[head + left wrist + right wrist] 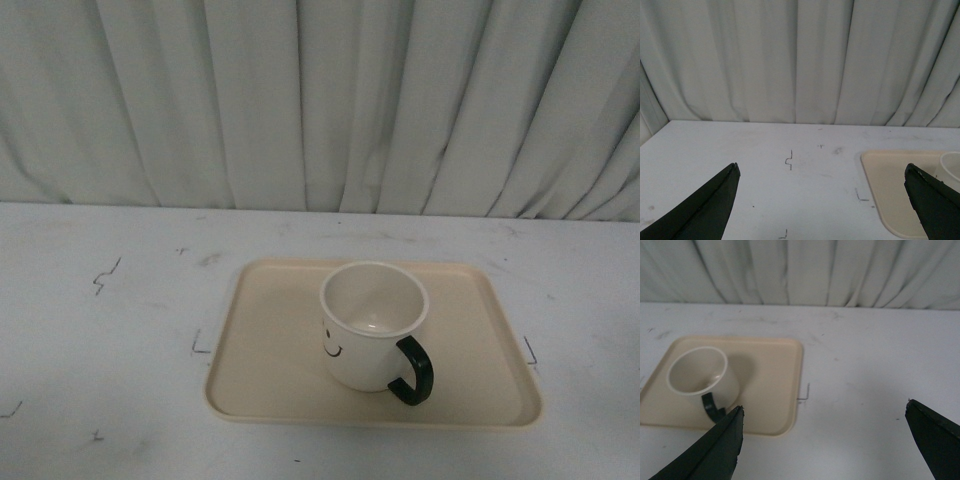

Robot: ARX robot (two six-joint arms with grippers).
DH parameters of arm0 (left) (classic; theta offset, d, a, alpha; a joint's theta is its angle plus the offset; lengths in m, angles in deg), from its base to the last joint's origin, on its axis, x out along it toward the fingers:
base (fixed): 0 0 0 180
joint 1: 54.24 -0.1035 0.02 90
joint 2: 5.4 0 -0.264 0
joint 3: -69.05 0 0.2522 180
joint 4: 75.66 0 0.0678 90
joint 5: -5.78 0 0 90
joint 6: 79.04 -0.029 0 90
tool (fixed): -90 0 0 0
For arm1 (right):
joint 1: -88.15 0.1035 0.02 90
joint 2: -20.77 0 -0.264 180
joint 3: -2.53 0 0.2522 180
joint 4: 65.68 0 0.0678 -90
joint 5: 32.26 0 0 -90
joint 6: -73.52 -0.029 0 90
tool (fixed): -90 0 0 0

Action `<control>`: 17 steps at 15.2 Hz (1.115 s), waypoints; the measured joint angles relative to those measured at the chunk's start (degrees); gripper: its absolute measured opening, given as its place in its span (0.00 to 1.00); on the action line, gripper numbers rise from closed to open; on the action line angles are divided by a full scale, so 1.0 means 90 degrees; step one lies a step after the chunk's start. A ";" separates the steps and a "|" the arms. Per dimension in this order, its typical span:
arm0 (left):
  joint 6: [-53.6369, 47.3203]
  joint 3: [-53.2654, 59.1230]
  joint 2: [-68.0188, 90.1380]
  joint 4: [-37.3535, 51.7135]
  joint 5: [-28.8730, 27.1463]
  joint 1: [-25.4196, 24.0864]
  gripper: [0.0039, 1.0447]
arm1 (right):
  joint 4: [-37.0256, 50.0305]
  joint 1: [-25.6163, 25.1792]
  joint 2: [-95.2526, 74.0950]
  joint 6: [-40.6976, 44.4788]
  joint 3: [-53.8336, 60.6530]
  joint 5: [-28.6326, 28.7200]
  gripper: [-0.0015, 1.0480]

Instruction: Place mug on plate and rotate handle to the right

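The cream-white mug (367, 328) stands upright on the beige plate (270, 350), a little right of the plate's middle. Its dark handle (413, 371) points toward the front right, and part of the smiley face shows on the near side. Neither arm appears in the front view. My left gripper (821, 172) is open over bare table, left of the plate (890, 185); only the mug's rim (952, 167) shows at that frame's edge. My right gripper (824, 409) is open over the table to the right of the plate (775, 385), apart from the mug (705, 377) and its handle (712, 407).
A white table (110, 330) with small dark pen marks carries the plate. A pale pleated curtain (320, 100) hangs along the table's far edge. Bare table surface lies on both sides of the plate.
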 joint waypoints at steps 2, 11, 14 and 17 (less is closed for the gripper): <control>0.0000 0.0000 0.0000 0.0002 0.0002 0.0000 0.94 | -0.0797 0.0107 -0.1870 -0.0221 -0.1205 0.0576 0.94; 0.0002 0.0000 0.0000 0.0000 0.0002 0.0000 0.94 | -0.1802 0.1853 -0.7436 -0.1090 -0.5268 -0.0262 0.94; 0.0002 0.0000 0.0000 0.0000 0.0000 0.0000 0.94 | -0.1681 0.1979 -0.8092 -0.1474 -0.5481 -0.0379 0.94; 0.0002 0.0000 0.0000 0.0000 0.0002 0.0000 0.94 | -0.1807 0.2091 -0.8480 -0.1775 -0.5882 -0.0338 0.94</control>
